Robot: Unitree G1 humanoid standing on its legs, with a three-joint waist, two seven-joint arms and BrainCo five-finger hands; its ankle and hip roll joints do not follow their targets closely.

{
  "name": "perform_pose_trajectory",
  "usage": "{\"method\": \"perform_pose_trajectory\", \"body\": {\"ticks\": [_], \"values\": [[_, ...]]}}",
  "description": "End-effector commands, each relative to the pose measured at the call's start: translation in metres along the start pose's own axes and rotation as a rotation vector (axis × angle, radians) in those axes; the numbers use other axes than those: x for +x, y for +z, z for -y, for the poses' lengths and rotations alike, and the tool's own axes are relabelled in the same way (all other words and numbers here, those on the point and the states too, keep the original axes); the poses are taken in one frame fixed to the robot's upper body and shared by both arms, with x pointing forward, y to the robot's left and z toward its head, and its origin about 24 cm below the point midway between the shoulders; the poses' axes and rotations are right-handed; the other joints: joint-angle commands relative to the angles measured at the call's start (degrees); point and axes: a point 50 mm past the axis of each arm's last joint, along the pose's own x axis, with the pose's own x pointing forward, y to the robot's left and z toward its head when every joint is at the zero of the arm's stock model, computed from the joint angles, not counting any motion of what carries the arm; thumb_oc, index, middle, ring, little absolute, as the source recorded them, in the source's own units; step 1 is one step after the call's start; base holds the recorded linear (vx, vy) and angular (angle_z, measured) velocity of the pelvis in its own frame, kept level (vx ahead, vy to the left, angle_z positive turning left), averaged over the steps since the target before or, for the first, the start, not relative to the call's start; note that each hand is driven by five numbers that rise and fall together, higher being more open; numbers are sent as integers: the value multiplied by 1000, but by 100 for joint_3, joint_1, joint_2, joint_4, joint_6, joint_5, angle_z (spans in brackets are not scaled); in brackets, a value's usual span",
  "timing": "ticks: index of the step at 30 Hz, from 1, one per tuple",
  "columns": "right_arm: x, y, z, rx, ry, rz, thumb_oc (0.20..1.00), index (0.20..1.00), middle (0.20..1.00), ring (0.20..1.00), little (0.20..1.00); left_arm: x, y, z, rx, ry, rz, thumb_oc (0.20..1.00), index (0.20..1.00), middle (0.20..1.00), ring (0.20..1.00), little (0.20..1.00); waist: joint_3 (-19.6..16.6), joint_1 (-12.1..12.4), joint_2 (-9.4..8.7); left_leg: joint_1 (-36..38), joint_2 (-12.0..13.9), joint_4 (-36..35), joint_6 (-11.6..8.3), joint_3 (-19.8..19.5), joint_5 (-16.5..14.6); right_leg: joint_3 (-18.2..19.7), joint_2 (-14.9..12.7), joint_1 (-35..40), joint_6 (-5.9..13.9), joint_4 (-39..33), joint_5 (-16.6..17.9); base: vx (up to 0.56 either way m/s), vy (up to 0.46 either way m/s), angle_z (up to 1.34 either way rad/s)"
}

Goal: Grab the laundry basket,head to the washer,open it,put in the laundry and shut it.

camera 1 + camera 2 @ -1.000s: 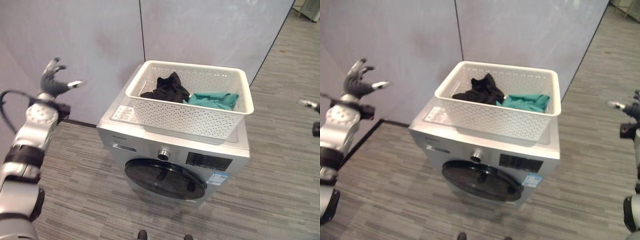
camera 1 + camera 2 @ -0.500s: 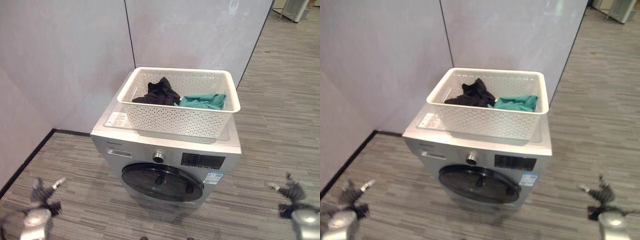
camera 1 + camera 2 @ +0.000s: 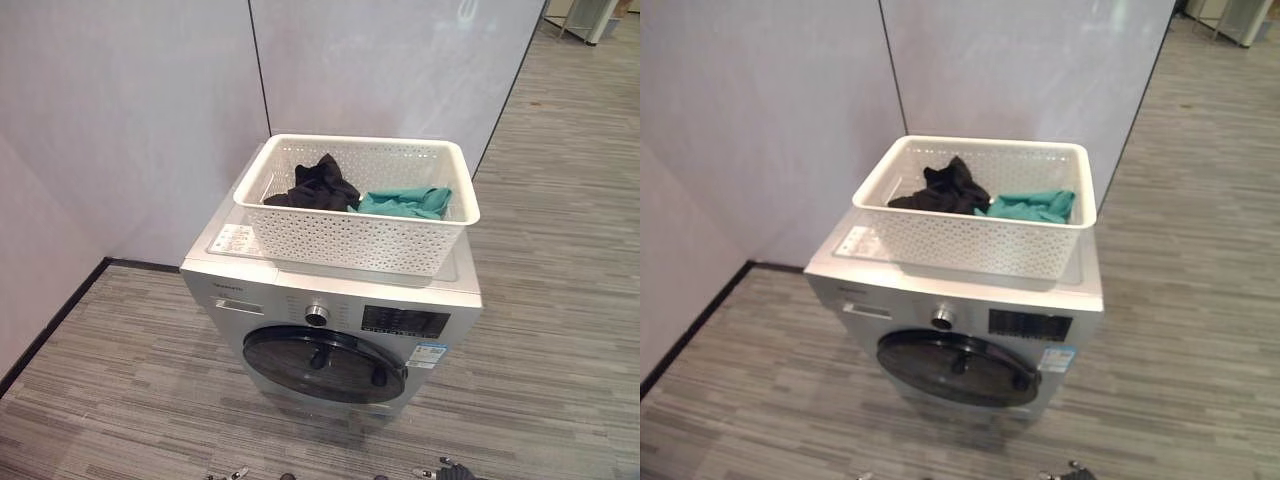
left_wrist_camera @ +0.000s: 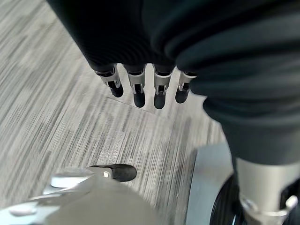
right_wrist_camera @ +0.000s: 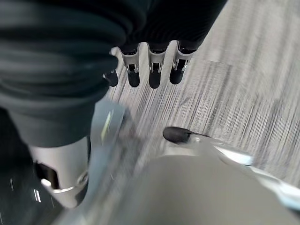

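I have lowered both arms: left hand [image 4: 140, 86] and right hand [image 5: 150, 70] now hang relaxed well above the floor, holding nothing. The laundry basket [image 3: 350, 240] rests on the washer [image 3: 330, 330], whose door [image 3: 325, 365] remains closed.

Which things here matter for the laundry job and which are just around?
For the job: laundry basket, black clothes, green cloth, washer with its round door shut, left hand, right hand.

Just around: grey wall panels, striped floor.

Both hands — left hand [image 3: 232, 473], right hand [image 3: 440, 468] — cut off by the edge.
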Motion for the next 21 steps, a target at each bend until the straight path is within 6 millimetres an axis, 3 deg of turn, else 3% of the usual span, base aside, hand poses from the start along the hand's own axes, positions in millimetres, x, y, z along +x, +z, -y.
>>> {"method": "perform_pose_trajectory", "body": {"ticks": [1,18,21], "values": [[2,23,-4,-47,12,70,1000,1000,1000,1000,1000,4,28,-9,120,20,72,1000,1000,1000,1000,1000,86,88,-215,62,92,55,-28,-27,-294,-184,-448,-7,300,46,-198,0,0,0],[-4,64,1,-207,-51,264,1000,1000,1000,1000,1000,3,37,-1,262,27,123,1000,1000,1000,1000,1000,112,13,-203,56,118,55,-49,37,-312,-198,-473,-1,334,46,-198,0,0,0],[-15,92,18,-307,-141,412,1000,1000,1000,1000,1000,3,40,-1,270,39,145,1000,1000,1000,1000,1000,140,-16,-182,84,117,55,-44,88,-336,-174,-483,-11,358,46,-187,0,0,0]]}}
